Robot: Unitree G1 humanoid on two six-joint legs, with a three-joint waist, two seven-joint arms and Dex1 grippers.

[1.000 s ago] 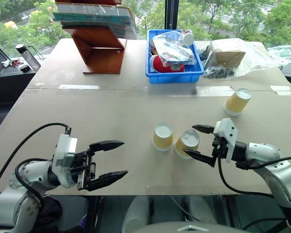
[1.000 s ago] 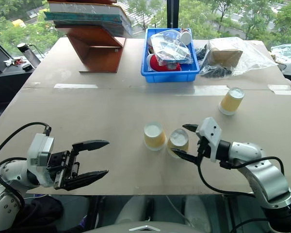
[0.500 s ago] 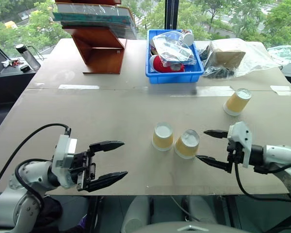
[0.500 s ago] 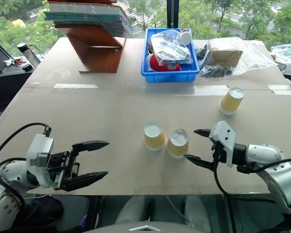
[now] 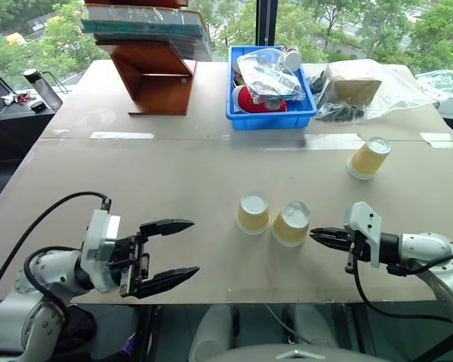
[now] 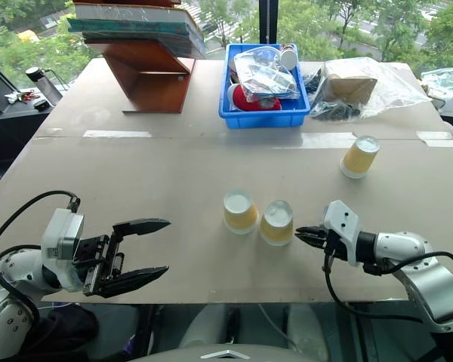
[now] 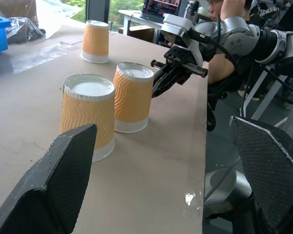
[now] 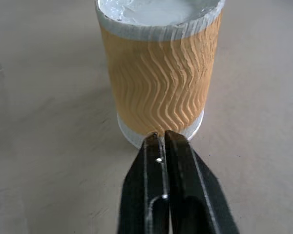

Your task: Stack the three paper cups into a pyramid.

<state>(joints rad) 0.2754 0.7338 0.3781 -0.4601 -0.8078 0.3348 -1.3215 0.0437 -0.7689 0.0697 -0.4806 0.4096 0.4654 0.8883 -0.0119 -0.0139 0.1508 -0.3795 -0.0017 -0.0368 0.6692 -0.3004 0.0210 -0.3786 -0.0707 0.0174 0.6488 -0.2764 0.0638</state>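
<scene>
Three paper cups (image 5: 254, 212) (image 5: 291, 223) (image 5: 368, 157) upside down on desk (image 5: 174, 173), axes vertical, none stacked. Right gripper (image 5: 322, 237) fingers together, empty; left gripper (image 5: 168, 249) fingers apart, empty.

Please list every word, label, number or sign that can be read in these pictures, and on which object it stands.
None can be read.
Three yellow-tan ribbed paper cups: a wavy pattern, no print.
Red-and-white items in clear bags in the blue plastic bin: any print is too small to read.
Flat stack on the brown wooden stand: no legible text.
</scene>
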